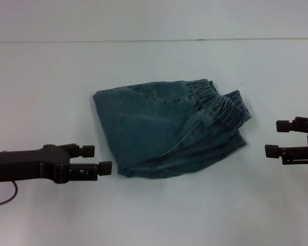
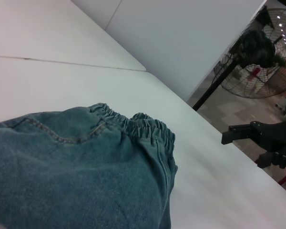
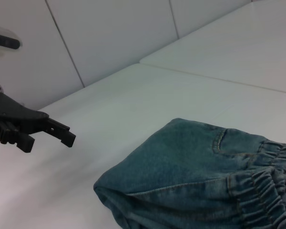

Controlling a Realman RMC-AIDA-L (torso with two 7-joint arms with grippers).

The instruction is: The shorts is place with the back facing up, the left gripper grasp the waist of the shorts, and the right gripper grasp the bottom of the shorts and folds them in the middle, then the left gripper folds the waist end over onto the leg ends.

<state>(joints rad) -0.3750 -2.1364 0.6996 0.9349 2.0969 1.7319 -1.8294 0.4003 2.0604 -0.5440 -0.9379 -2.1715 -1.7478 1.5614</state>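
Blue denim shorts with a gathered elastic waistband [image 1: 169, 130] lie folded into a compact bundle at the middle of the white table [image 1: 46, 77]. The elastic waistband [image 1: 220, 102] sits on top at the bundle's far right corner, in 2 stacked gathered layers; the smooth folded edge faces the robot's left. A back pocket seam shows on the upper layer. Left gripper [image 1: 100, 160], black, hovers low over the table just beside the near left corner of the bundle, apart from the cloth, its 2 fingers spread with a clear gap and nothing between them. Right gripper [image 1: 276, 138], black, hangs near the right edge of the table, well apart from the waistband, fingers also spread wide and empty. In the left wrist view a black standing fan [image 2: 257, 52] shows beyond the table.
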